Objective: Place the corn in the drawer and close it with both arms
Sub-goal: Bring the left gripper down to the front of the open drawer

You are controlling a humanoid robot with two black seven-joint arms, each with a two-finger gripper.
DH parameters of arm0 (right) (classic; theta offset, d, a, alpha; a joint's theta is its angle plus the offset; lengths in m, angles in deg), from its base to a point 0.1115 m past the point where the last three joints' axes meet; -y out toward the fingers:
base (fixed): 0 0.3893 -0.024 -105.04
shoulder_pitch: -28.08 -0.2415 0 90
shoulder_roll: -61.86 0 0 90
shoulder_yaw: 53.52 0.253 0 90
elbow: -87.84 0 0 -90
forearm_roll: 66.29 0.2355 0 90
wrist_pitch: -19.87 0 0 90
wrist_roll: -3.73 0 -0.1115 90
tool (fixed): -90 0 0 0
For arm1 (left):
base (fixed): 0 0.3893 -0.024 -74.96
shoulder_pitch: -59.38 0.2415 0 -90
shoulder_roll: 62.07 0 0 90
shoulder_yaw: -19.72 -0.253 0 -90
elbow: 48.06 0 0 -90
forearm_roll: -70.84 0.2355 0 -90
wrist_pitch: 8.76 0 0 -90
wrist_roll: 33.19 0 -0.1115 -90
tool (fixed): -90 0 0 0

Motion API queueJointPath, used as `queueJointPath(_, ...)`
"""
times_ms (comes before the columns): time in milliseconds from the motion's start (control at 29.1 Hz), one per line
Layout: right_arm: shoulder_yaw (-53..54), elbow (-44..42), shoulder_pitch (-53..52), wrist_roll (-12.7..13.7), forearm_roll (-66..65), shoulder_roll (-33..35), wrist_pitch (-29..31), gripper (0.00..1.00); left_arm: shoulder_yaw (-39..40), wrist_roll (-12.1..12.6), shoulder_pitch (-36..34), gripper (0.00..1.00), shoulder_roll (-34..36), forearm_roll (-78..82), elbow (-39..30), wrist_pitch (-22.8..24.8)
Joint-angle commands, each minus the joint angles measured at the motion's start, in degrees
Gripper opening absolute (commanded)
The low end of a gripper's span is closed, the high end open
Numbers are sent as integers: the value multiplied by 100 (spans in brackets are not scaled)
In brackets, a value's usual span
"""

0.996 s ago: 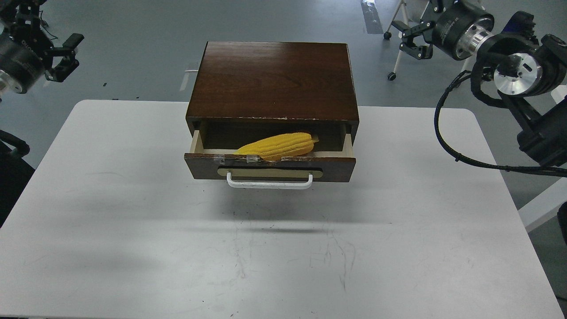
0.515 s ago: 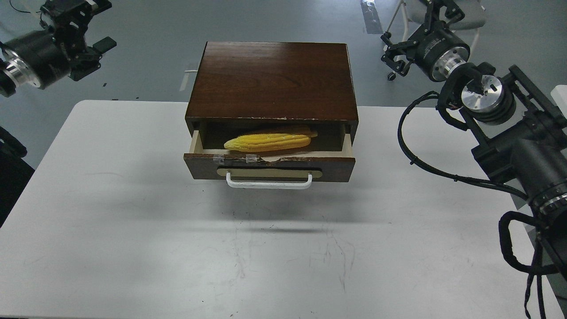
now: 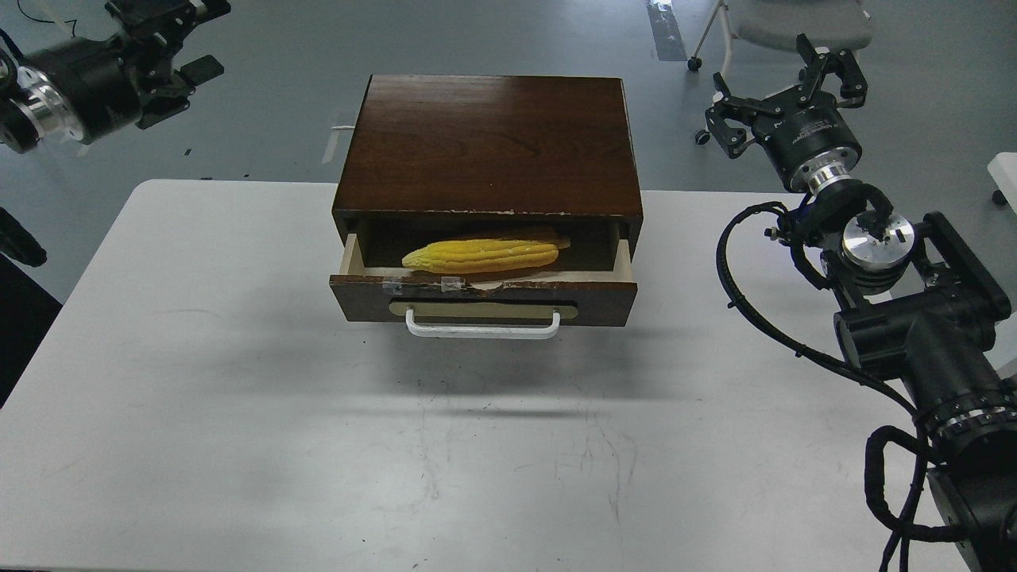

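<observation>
The yellow corn lies lengthwise inside the open drawer, pointed end to the left, with no gripper on it. The drawer is pulled partly out of the dark brown cabinet. Its white bar handle faces me. My left gripper is high at the far left, well away from the cabinet, and looks open and empty. My right gripper is to the right of the cabinet, beyond the table's far edge, with its claws spread open and empty.
The cabinet stands at the back middle of the white table. A wheeled chair stands on the grey floor behind my right arm. Black cables loop from my right arm over the table's right side.
The corn has dropped from resting on the drawer front to lying flat inside. My right arm has swung nearer and lower, its gripper turned upward. My left gripper has moved right.
</observation>
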State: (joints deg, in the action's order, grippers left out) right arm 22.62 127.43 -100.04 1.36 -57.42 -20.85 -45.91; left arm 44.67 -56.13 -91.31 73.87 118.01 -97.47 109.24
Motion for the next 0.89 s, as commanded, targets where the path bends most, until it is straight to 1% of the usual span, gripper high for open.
queueJointPath(0, -3, -30, 287, -210, 368, -16, 302, 100, 1, 0, 4, 93, 30, 345, -226, -1)
queueJointPath(137, -12, -301, 332, -219, 738, -25, 373, 100, 1, 0, -4, 93, 47, 460, -235, -1)
queueJointPath(275, -73, -495, 323, -219, 748, -25, 373, 100, 1, -9, -4, 93, 91, 679, -270, -1)
queueJointPath(343, -73, -504, 314, -193, 756, -25, 364, 100, 1, -18, -4, 92, 126, 856, -402, -1)
queueJointPath(412, -99, -626, 297, -184, 756, -16, 321, 100, 1, -53, 22, 78, 537, 1214, -1031, -1)
queueJointPath(481, -99, -741, 270, -184, 756, -16, 312, 100, -8, -62, 57, 72, 802, 1408, -1569, -1)
queueJointPath(515, -99, -794, 261, -184, 756, -16, 312, 100, -17, -97, 75, 67, 942, 1505, -1858, -1)
queueJointPath(584, -108, -882, 244, -184, 756, -16, 303, 100, -17, -255, 110, 54, 1442, 1707, -2875, -1)
queueJointPath(618, -108, -882, 244, -184, 756, -16, 303, 100, -17, -264, 127, 51, 1567, 1734, -3133, -1)
queueJointPath(653, -108, -882, 244, -184, 756, 1, 312, 100, -17, -255, 145, 44, 1768, 1743, -3597, -1)
queueJointPath(721, -100, -891, 244, -184, 756, 10, 303, 100, -17, -255, 154, 38, 1936, 1761, -3978, -1)
queueJointPath(790, -91, -891, 235, -175, 756, 19, 312, 100, -17, -255, 163, 11, 2060, 1848, -4426, -1)
queueJointPath(859, -91, -891, 235, -175, 756, 19, 312, 100, -17, -255, 163, 11, 2060, 1849, -4428, -1)
